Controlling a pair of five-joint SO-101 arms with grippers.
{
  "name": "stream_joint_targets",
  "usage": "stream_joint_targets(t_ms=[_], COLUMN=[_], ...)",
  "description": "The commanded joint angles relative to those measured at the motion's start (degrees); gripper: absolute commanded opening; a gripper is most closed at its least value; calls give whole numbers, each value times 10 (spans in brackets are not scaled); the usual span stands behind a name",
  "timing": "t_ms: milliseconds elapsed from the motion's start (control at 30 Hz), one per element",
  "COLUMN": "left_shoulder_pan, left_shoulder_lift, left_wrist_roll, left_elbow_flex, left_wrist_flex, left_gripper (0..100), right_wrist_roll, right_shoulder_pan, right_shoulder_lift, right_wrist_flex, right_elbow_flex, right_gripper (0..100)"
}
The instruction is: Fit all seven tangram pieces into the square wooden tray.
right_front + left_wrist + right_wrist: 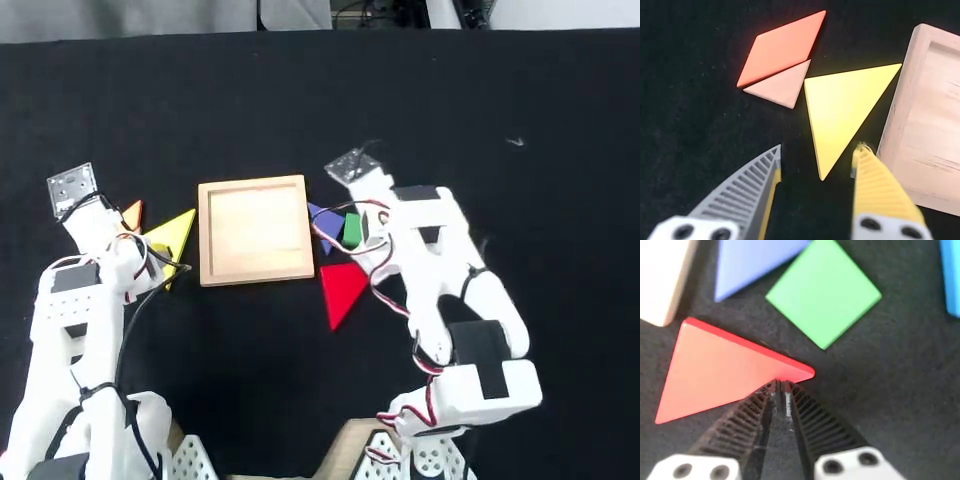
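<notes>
The tray [255, 230] is empty. The left gripper [819, 150], jaws released, straddles the yellow triangle [840, 107] and must close; the right gripper [781, 385], clenched, seemingly nudges the red triangle [720, 375].

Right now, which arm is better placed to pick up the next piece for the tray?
Left, probably. The left hand is open astride the tip of the yellow triangle, right beside the tray. The right hand is shut, tips at a corner of the red triangle, so it would have to open first.

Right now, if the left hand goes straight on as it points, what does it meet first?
The yellow triangle: its tip sits inside the open left hand. Height above it is unclear, so likely, not certain.
</notes>
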Motion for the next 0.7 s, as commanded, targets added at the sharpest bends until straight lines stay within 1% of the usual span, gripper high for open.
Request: stream_joint_targets(t_ms=[0, 67, 167, 233, 333, 500, 600, 667], left_shoulder_pan=[1, 1, 1, 1, 1, 1, 1, 1], left_shoulder_lift=[1, 1, 1, 1, 1, 1, 1, 1], left_wrist_roll=[3, 3, 3, 3, 3, 3, 3, 3], left_elbow_flex=[-5, -5, -4, 5, 16, 17, 17, 17], left_wrist_flex=[-9, -9, -17, -33, -55, -55, -55, -55], left_gripper=[227, 227, 227, 227, 227, 227, 227, 227], right_wrist_roll=[31, 33, 21, -5, -16, -16, -16, 5], right_shoulder_pan=[-9, 8, 14, 1, -28, -33, -25, -20], right_shoulder_lift=[-22, -64, -112, -112, -76, 14, 29, 23], right_wrist_flex=[24, 45, 10, -36, -72, -67, -38, -6], right_elbow_flex=[-31, -47, -44, -30, -19, -51, -60, -57], right_gripper=[11, 11, 11, 11, 11, 11, 11, 11])
